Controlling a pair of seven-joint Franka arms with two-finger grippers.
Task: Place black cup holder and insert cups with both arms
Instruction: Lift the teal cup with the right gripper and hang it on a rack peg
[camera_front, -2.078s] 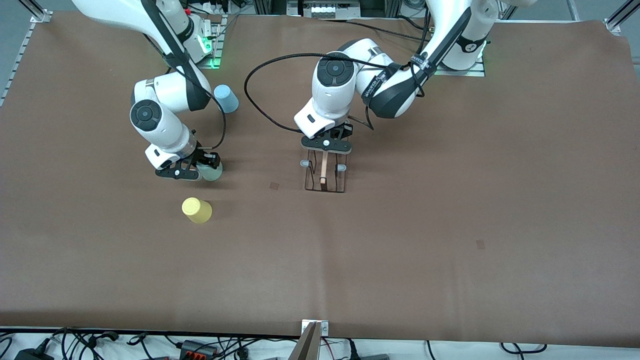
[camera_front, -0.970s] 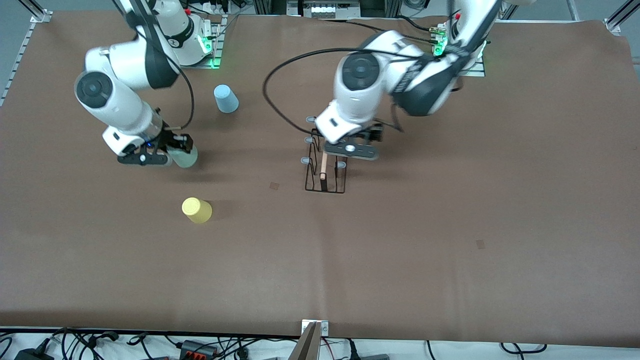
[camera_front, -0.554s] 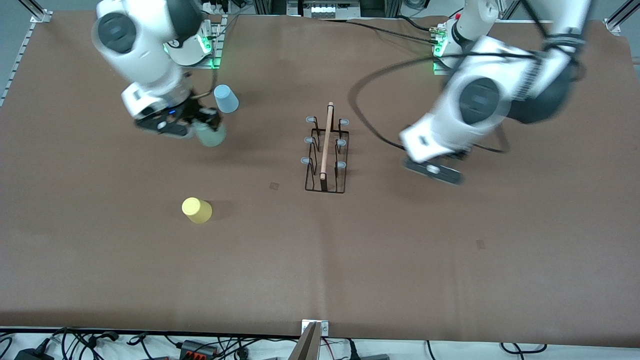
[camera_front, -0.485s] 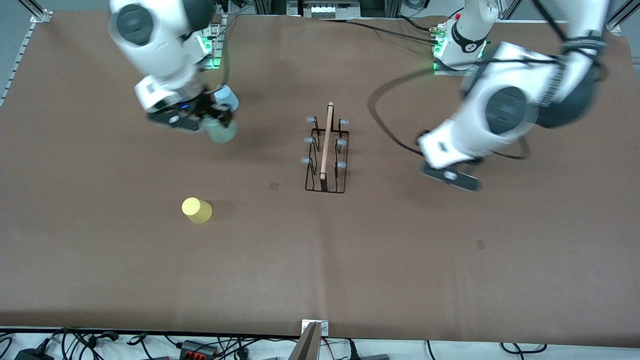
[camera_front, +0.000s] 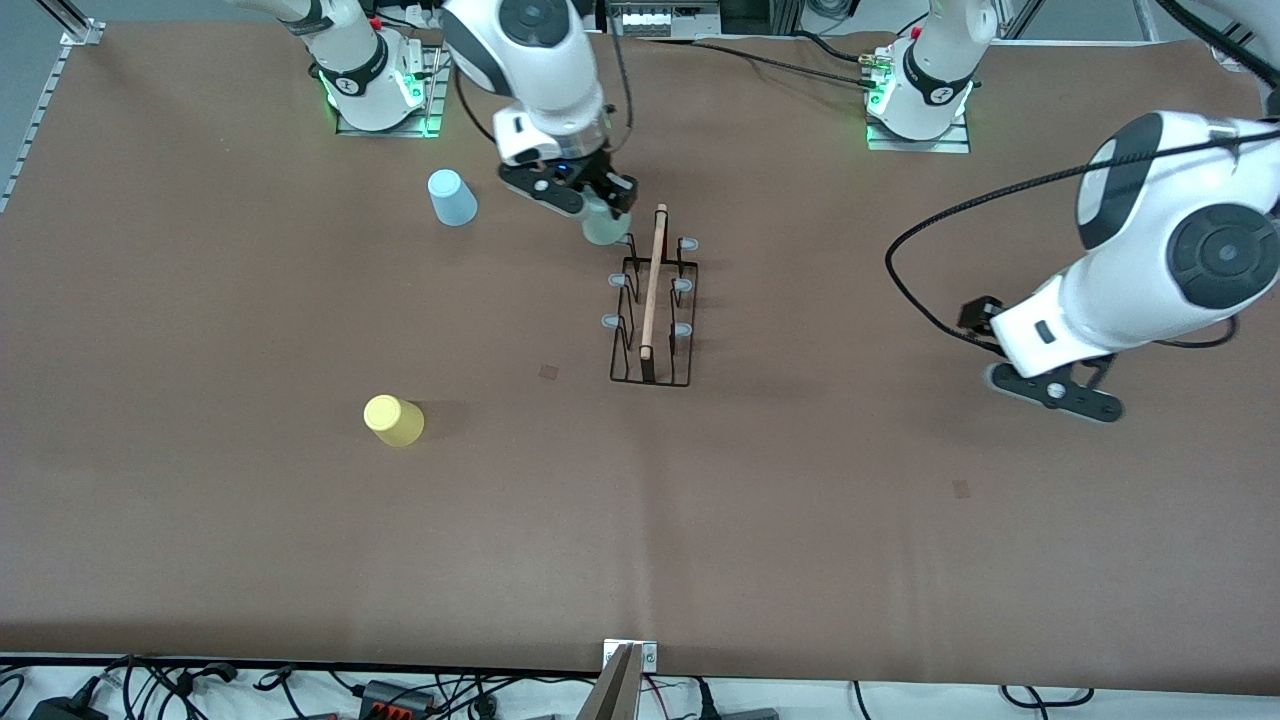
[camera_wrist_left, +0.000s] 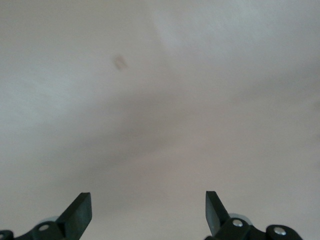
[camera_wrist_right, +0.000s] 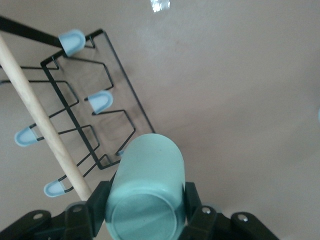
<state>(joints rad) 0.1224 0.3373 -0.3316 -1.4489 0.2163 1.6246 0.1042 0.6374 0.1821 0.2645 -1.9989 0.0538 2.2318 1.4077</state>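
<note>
Pale green cup (camera_front: 603, 226) clenched in right hand (camera_front: 592, 210), held over black cup holder (camera_front: 652, 300) end peg. Mouth to be centred on peg before lowering. Left hand (camera_front: 1055, 392) released, waiting aside.

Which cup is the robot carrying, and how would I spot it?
Find the black wire rack with the wooden rod in the middle of the brown table. Over its end nearest the robots' bases hangs the right gripper, shut on the pale green cup. The light blue cup and yellow cup both stand on the table; only this cup is held.
</note>
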